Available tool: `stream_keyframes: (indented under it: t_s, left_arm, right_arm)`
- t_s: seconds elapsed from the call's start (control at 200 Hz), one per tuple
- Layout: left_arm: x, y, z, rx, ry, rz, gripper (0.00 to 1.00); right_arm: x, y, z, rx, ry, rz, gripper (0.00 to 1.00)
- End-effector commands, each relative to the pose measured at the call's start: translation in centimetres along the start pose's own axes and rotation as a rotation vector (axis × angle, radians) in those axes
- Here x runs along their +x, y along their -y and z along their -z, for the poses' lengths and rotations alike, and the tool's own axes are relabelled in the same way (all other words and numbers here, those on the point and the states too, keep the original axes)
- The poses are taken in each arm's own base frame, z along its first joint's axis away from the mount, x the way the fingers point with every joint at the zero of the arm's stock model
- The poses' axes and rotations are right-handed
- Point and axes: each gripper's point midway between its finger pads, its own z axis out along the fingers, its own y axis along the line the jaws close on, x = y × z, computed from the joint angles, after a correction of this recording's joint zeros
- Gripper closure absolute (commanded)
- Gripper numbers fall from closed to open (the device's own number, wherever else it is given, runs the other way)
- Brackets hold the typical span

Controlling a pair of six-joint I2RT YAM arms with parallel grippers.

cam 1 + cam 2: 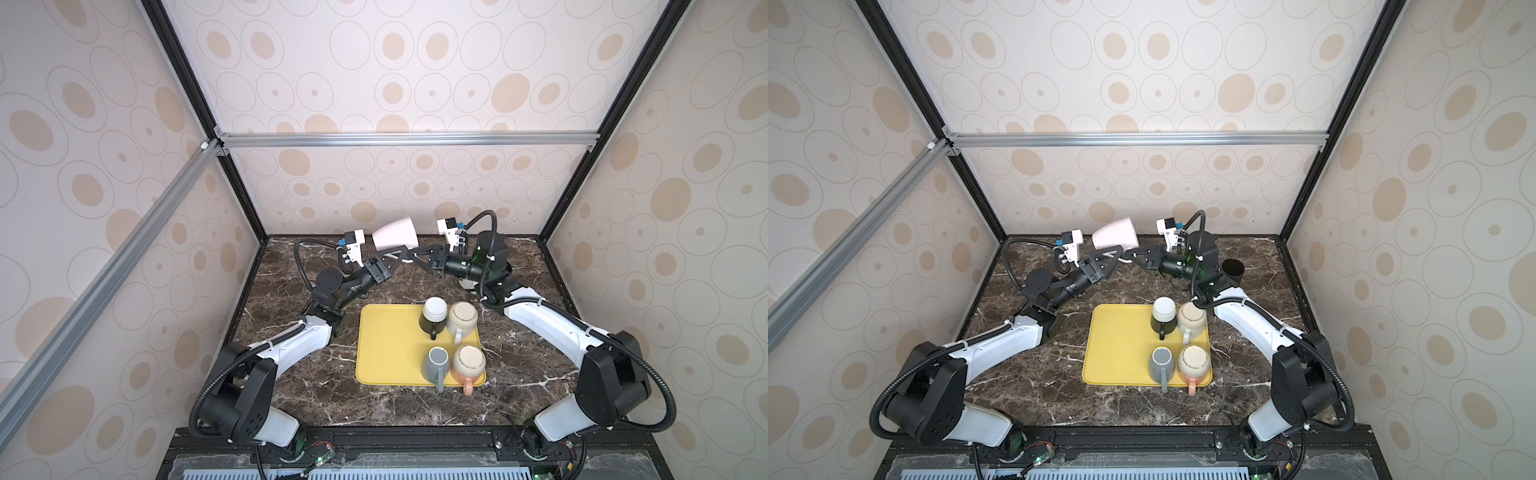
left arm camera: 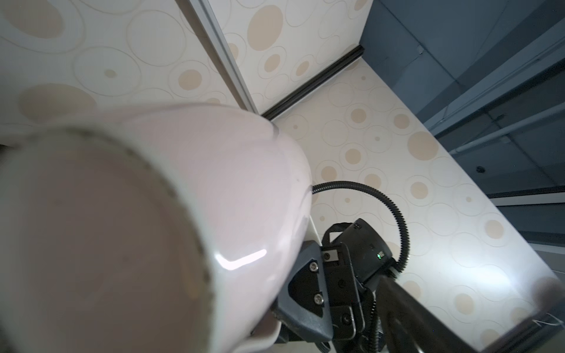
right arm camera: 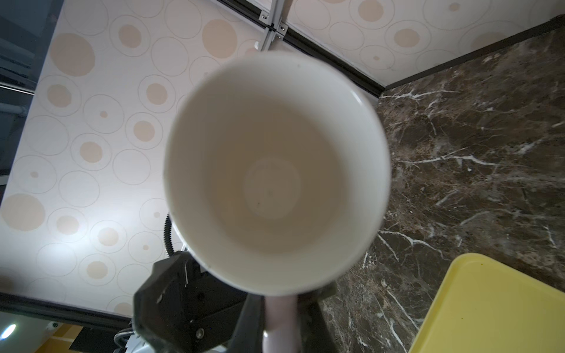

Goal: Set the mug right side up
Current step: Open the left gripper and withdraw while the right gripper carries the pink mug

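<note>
- In both top views the mug (image 1: 395,235) (image 1: 1116,235) hung on its side in the air above the back of the bench (image 1: 291,395), between the two tools and well apart from the yellow tray (image 1: 374,332) with its other mugs (image 1: 434,318). The right tool (image 1: 417,255) met it from the right and the left tool (image 1: 395,257) from the left.
- In the left wrist view the mug's base (image 2: 101,244) filled the near field. The left tool's one visible finger (image 2: 428,318) stood off to the side, clear of the mug, so its jaws looked apart.
- In the right wrist view the mouth (image 3: 275,171) faced the camera and the right tool's fingers were clamped on the handle (image 3: 279,324).
- Judgement: the mug hung by its handle alone, so the step called for a firm hold. The left tool should back away before the right wrist rolled the mouth upward slowly. A loose grip could let the mug swing. It should be lowered flat onto its base before release.
</note>
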Motion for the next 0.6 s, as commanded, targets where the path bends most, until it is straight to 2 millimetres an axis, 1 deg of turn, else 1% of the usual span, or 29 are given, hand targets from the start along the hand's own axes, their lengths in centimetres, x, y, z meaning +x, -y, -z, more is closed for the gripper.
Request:
stream_keyframes:
  t_s: [0.0,0.07,0.105,0.155,0.25,0.3,0.33,0.385,0.455,0.515,0.55,0.595]
  left_arm:
    - [-1.5,-0.7,1.6,-0.176,-0.013,-0.161,0.00]
    - [-1.9,-2.6,3.3,-0.343,-0.019,-0.259,0.00]
    - [-2.3,-2.9,4.3,-0.408,-0.011,-0.315,0.00]
    - [-2.9,-4.0,6.0,-0.523,0.003,-0.373,0.00]
    - [-4.5,-4.1,8.7,-0.636,0.097,-0.449,0.00]
    - [-4.9,-3.7,9.6,-0.638,0.147,-0.460,0.00]
    - [-5.0,-3.3,9.7,-0.619,0.161,-0.468,0.00]
    - [-4.8,-3.3,9.6,-0.611,0.158,-0.454,0.00]
    - [-4.2,-3.9,8.7,-0.621,0.093,-0.424,0.00]
    - [-3.5,-5.0,7.7,-0.633,0.022,-0.411,0.00]
    - [-3.1,-5.5,7.4,-0.635,0.004,-0.409,0.00]
    - [-2.9,-5.6,7.3,-0.617,0.004,-0.411,0.00]
  right_arm:
    - [-2.2,-2.1,1.2,0.023,0.058,0.108,1.00]
    - [-2.7,-0.8,1.9,0.095,0.067,0.108,1.00]
    - [-2.8,-0.1,2.2,0.134,0.067,0.111,1.00]
    - [-3.1,0.9,2.8,0.194,0.071,0.120,1.00]
    - [-3.2,2.4,3.7,0.305,0.068,0.163,1.00]
    - [-3.2,2.9,4.1,0.345,0.067,0.179,1.00]
    - [-3.3,3.2,4.3,0.366,0.067,0.183,1.00]
    - [-3.4,3.6,4.5,0.395,0.070,0.197,1.00]
    - [-3.6,4.1,4.8,0.438,0.069,0.208,1.00]
    - [-3.7,4.6,5.0,0.472,0.060,0.221,1.00]
    - [-3.8,5.0,5.1,0.500,0.059,0.230,1.00]
    - [-3.9,5.7,5.4,0.538,0.054,0.242,1.00]
